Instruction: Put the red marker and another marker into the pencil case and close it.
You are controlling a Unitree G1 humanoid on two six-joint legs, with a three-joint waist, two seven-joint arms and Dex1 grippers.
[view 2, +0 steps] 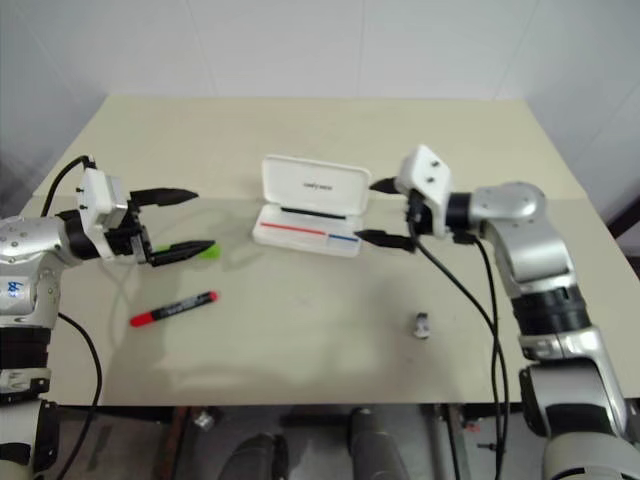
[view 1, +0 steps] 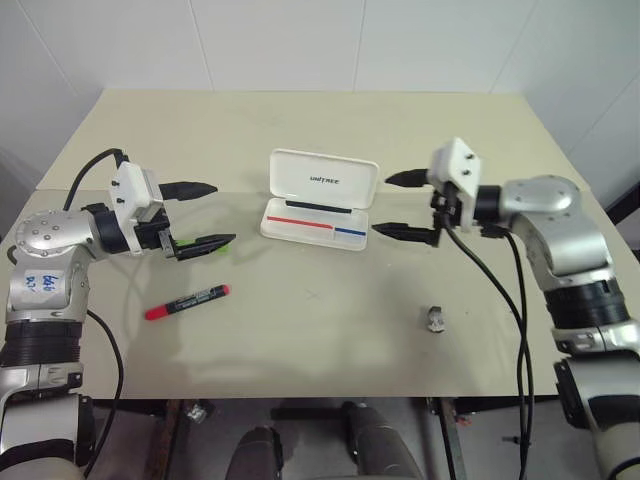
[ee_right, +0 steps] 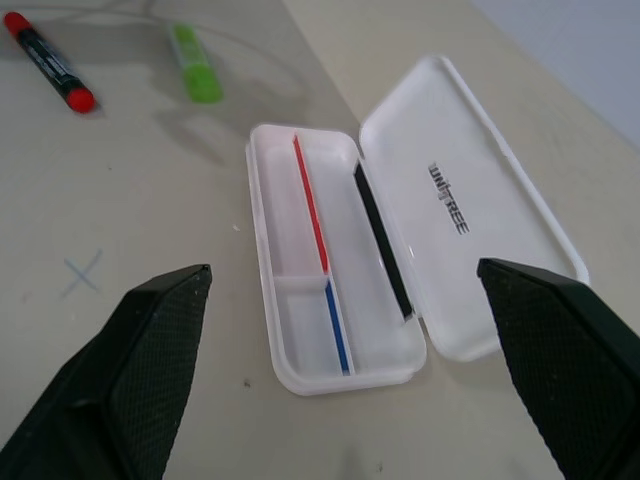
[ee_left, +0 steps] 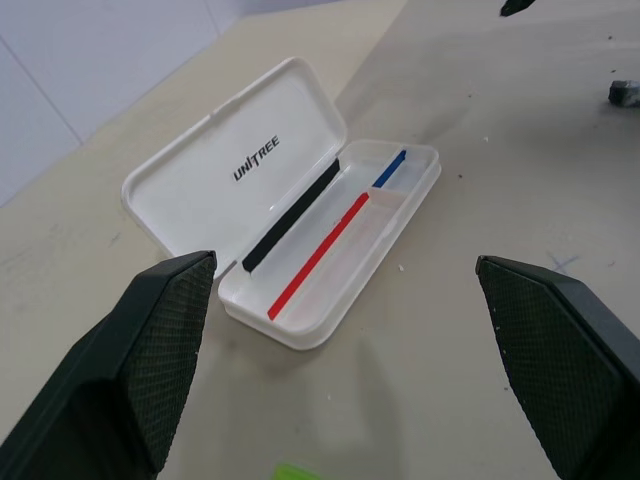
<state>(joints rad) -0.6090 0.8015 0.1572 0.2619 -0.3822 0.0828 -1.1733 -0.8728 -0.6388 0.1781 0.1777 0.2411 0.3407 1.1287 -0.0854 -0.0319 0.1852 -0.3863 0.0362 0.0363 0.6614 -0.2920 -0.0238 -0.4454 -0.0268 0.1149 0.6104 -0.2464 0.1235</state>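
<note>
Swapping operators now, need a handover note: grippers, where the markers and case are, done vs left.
Left gripper: open, empty, over the green highlighter.
Right gripper: open, empty, beside the pencil case.
Case lies open mid-table, lid up, nothing inside.
Red marker lies on the table near the front left.
Done: case opened.
Left: both markers in, close the lid.

Silver arms, black-fingered white hands
</note>
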